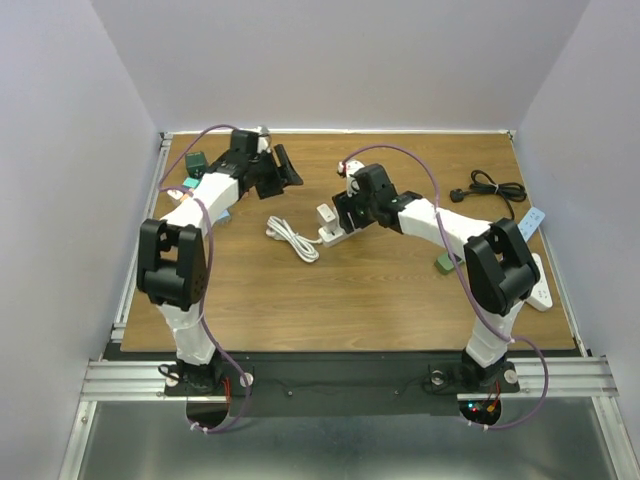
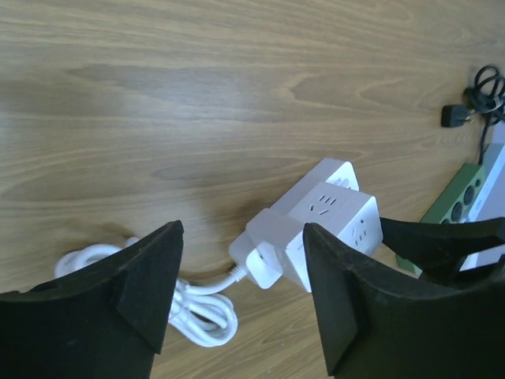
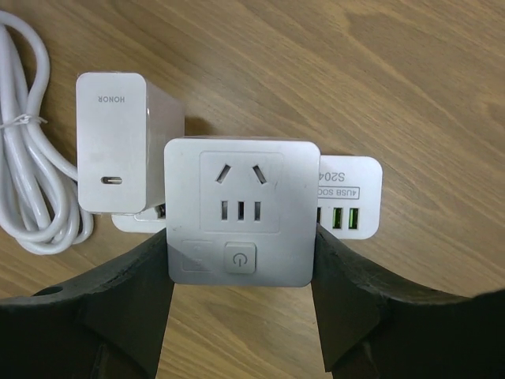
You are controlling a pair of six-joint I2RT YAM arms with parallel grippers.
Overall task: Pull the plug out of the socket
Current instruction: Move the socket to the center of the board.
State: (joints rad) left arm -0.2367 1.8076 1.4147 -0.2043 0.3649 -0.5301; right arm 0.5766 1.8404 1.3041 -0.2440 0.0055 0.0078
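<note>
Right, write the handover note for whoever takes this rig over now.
Left gripper: open, holding nothing, aimed at the charger plug but short of it.
Right gripper: shut on the white socket cube, bracing it mid-table.
Charger plug: seated in the power strip next to the cube, with the strip's white cable coiled beside it.
Done: socket braced.
Left to do: close the left gripper on the plug and pull it out of the power strip.

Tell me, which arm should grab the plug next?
Left: the left end effector is open and empty, facing the plug; the right end effector is clamping the socket.
</note>
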